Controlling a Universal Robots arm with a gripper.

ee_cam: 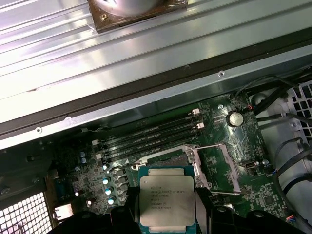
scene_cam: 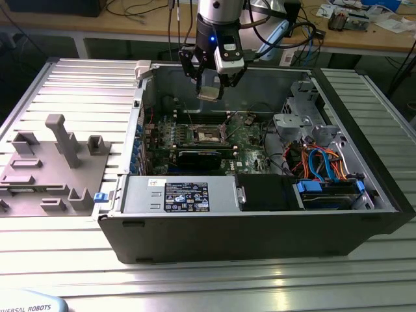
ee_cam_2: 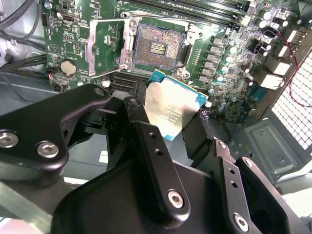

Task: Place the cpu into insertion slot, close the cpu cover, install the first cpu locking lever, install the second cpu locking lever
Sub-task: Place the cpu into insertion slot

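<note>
Cpu [scene_cam: 209,93] hanging over the open slot, nothing put in yet

Going from the exterior view's left to its right: a grey holder tray [scene_cam: 52,162] is sitting on the table [scene_cam: 195,286], just beside the pc case [scene_cam: 260,234]. Near the middle, the gripper [scene_cam: 209,88] is hanging above the board & is pinching the cpu by its sides. The insertion slot [scene_cam: 209,134] is lying under it, well apart from the chip. Further right, blue cables [scene_cam: 318,162] are running inside the case.

How far along, I think: not 1 step is done. The chip is up in the air, so it is waiting to go in. Closing the cpu cover & the 2 locking steps are left too.

In the second wrist view the black fingers [ee_cam_2: 139,122] are squeezing the chip from 2 sides, & the slot's gold middle [ee_cam_2: 158,47] is showing bare. The cpu cover [ee_cam_2: 105,46] is standing flipped open right beside the slot. The exterior view is too far off to be showing that.

In the first wrist view the chip's flat grey top [ee_cam: 167,202] is facing the camera & is hiding part of the slot. The exterior view is showing the gap between chip & slot, which the wrist views are not making plain.
</note>
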